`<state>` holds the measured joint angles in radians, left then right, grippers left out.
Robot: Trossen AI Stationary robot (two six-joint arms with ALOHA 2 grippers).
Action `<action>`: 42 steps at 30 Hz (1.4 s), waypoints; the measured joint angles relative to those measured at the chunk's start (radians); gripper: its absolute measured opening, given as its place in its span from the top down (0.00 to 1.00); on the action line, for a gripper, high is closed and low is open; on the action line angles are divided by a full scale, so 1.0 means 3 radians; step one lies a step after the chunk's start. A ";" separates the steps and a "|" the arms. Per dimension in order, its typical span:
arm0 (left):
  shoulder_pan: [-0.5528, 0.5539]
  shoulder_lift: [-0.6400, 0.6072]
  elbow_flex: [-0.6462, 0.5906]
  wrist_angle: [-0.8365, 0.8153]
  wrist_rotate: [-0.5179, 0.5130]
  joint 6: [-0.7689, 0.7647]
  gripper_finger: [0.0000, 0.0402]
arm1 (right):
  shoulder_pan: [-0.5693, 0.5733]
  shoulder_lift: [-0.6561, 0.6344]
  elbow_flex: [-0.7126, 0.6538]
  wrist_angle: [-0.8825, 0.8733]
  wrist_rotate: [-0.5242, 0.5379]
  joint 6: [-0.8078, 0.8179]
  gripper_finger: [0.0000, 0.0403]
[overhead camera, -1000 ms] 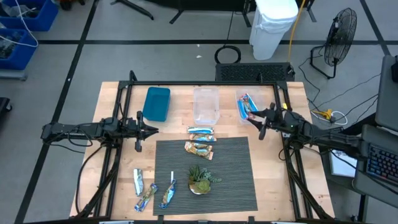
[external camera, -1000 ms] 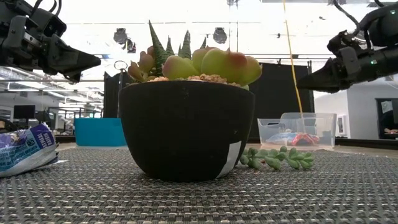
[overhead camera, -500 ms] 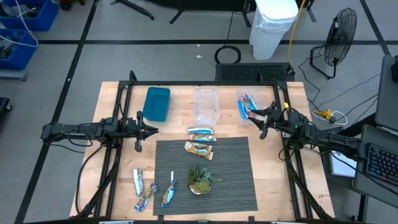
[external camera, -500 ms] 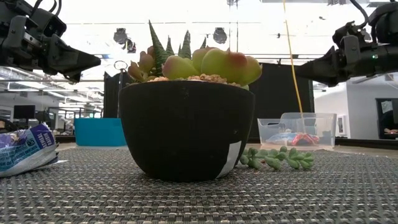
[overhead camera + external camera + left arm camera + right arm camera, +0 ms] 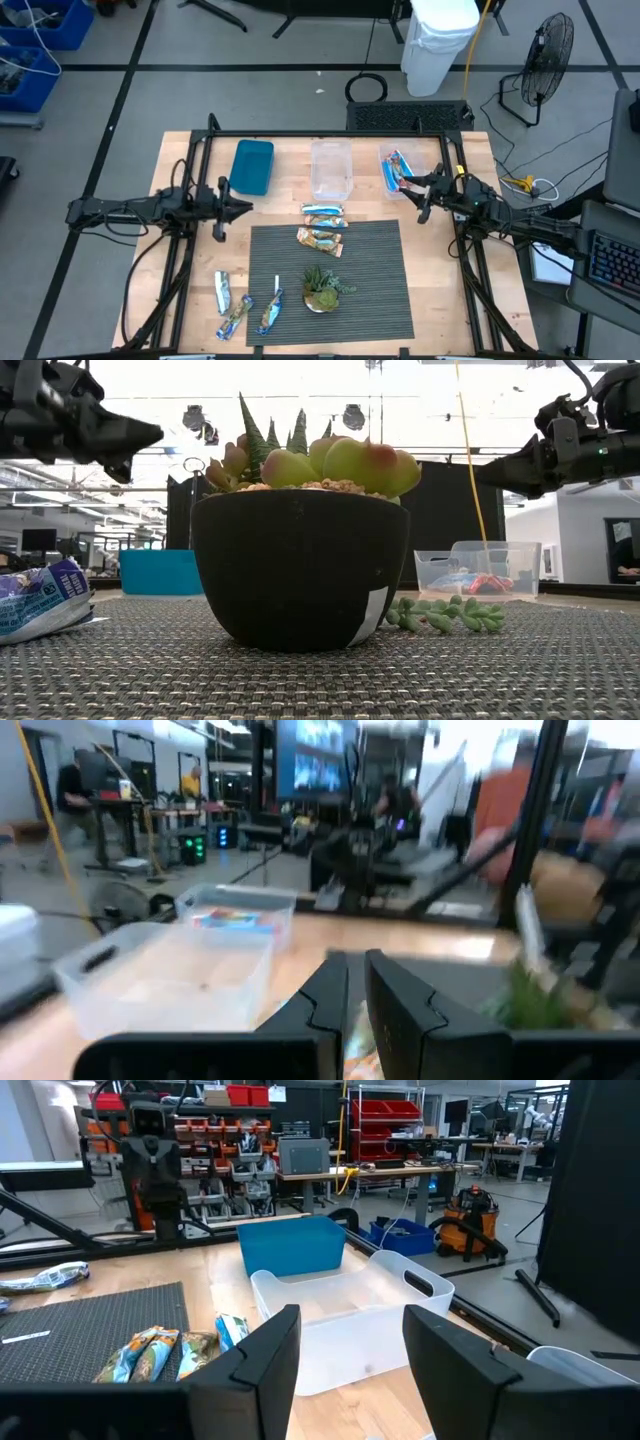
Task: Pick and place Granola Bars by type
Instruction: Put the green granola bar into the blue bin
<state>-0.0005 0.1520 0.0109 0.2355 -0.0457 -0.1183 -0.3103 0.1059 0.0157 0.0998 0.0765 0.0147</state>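
Wrapped Granola Bars lie on the table: two (image 5: 323, 210) on the wood past the grey mat (image 5: 370, 290), two (image 5: 320, 240) on the mat's far edge, three more (image 5: 240, 305) near the front left corner. Others (image 5: 397, 172) lie in a clear bin at the far right. My left gripper (image 5: 248, 208) hangs shut and level above the table's left side, nothing in it. My right gripper (image 5: 408, 190) stands open and level beside the right bin, its fingers (image 5: 255, 1365) wide apart with nothing between them.
A blue bin (image 5: 251, 166) and a clear bin (image 5: 331, 170) with nothing visible in it stand at the far side. A potted succulent (image 5: 322, 288) sits on the mat's middle, and a thin white stick (image 5: 277, 285) lies on its left part. A black frame rims the table.
My right gripper has tipped up from a slight downward slant to level and stayed open. My left gripper has tipped its tip upward a little and rolled slightly, staying where it was. No bar has moved.
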 joint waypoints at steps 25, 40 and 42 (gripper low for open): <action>-0.0327 0.0810 0.0044 0.0192 0.0503 -0.2417 0.88 | -0.0001 0.0001 -0.0002 0.0001 0.0000 -0.0001 0.58; -0.1850 0.3178 0.1587 -0.2066 0.0409 -0.5553 0.95 | -0.0001 0.0001 -0.0002 0.0003 0.0000 -0.0001 0.58; -0.1957 0.3391 0.1758 -0.2085 0.0558 -0.5879 0.96 | -0.0001 0.0001 -0.0002 0.0002 0.0000 -0.0001 0.58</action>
<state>-0.5876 1.1694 0.5383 -0.3899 0.1218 -1.8821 -0.3107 0.1062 0.0151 0.1003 0.0765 0.0143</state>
